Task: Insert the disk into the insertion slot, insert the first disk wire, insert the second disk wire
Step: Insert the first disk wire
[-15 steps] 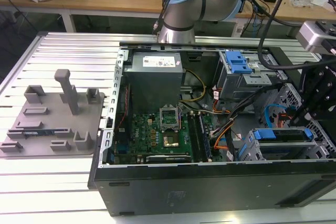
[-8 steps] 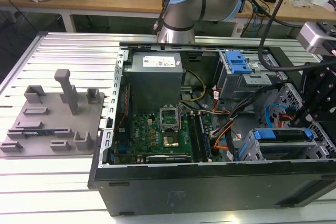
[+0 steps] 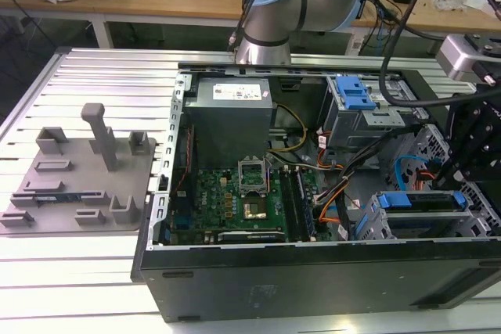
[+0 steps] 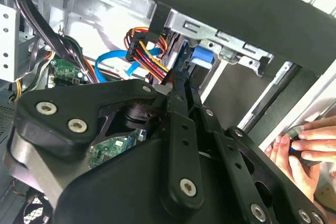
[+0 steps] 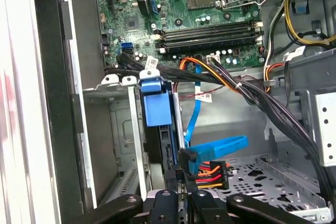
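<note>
The disk point(image 3: 424, 200), in its blue carrier, sits in the insertion slot point(image 3: 374, 223), a grey perforated bay at the case's front corner on the exterior view's right. In the first wrist view the carrier's blue tab point(image 5: 156, 104) stands beside the perforated slot floor point(image 5: 257, 179). A blue flat wire point(image 5: 216, 147) ends in a black plug at the disk's edge. Beside it is a plug with orange, red and yellow wires point(image 5: 211, 174). My gripper point(image 5: 181, 199) is shut, its tips right at these plugs. In the second wrist view the gripper point(image 4: 182, 83) touches the black plug of the coloured wires point(image 4: 153, 51).
The open computer case point(image 3: 313, 271) lies on a slatted table. A taller grey cage with a blue latch point(image 3: 356, 99) stands behind the bay. Black cable bundles point(image 5: 273, 103) cross above the slot. A person's hand point(image 4: 310, 148) rests outside the case wall. A grey fixture plate point(image 3: 78, 181) lies on the exterior view's left.
</note>
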### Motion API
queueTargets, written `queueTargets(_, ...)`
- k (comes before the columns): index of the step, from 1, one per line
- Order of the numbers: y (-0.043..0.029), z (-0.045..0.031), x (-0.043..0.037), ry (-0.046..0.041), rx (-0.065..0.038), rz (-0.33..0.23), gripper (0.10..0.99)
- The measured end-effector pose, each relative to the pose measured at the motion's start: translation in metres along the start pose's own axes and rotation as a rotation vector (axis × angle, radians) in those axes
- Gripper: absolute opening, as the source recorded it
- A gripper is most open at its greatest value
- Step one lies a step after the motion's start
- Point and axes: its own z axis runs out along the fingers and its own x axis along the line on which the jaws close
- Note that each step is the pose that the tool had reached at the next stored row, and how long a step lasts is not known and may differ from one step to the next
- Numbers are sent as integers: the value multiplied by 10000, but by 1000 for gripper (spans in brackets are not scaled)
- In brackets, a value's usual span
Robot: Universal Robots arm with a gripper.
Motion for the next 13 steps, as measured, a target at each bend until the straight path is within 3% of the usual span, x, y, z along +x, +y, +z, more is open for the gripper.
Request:
queueTargets(8, 1, 3, 0, -5, 67, 14, 165)
queueTargets(13, -11, 4, 13, 3, 4, -96, 165)
